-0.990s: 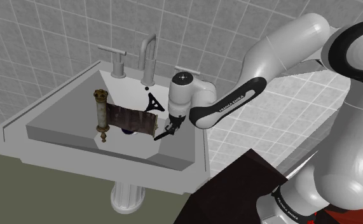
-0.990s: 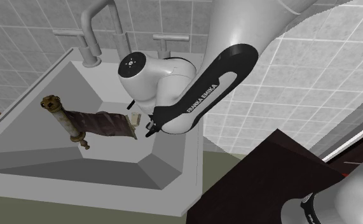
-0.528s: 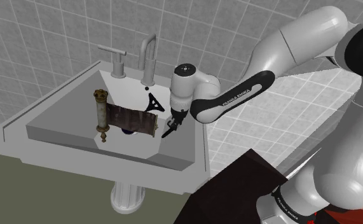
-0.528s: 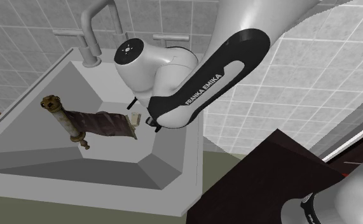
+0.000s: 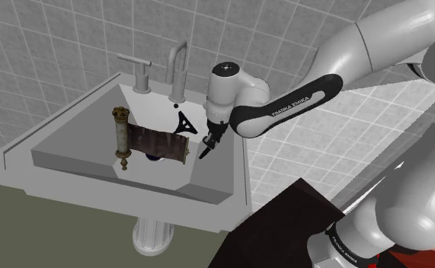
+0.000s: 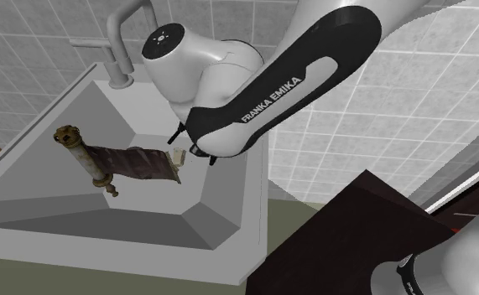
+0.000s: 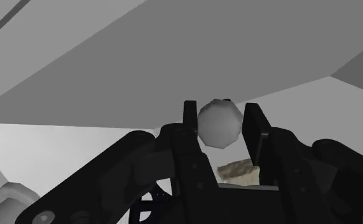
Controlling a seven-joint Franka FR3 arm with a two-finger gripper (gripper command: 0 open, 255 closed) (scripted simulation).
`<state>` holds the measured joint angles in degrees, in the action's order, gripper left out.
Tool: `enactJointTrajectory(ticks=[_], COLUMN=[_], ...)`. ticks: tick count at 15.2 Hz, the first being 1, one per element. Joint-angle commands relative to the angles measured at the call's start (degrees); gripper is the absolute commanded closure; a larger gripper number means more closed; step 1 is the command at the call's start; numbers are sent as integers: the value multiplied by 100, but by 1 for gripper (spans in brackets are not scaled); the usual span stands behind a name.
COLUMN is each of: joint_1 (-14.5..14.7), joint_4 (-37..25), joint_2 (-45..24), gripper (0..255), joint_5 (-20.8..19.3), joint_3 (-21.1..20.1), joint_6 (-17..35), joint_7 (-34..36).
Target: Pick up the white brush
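While it hangs over the sink (image 5: pixel 25 163), the pincer (image 7: pixel 223 116) clasps the white brush's (image 7: pixel 219 126) rounded end between narrowly parted fingers (image 7: pixel 257 131).

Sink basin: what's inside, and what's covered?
A brown scroll, a black stand-like piece and a small beige thing lie in the sink. The gripper hangs inside, clasping the white brush. The scroll hides most of something dark beneath.

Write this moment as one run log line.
gripper: shut on white brush | position: in sink basin | task: brush grasped
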<state>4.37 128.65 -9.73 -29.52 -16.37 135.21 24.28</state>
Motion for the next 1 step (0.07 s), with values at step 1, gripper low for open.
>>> enactJointTrajectory(ticks=[1], joint_1=[-5], joint_4=[-12], joint_2=[24], gripper=[255], joint_5=[25], joint_3=[-4], joint_6=[-32], joint_7=[-27])
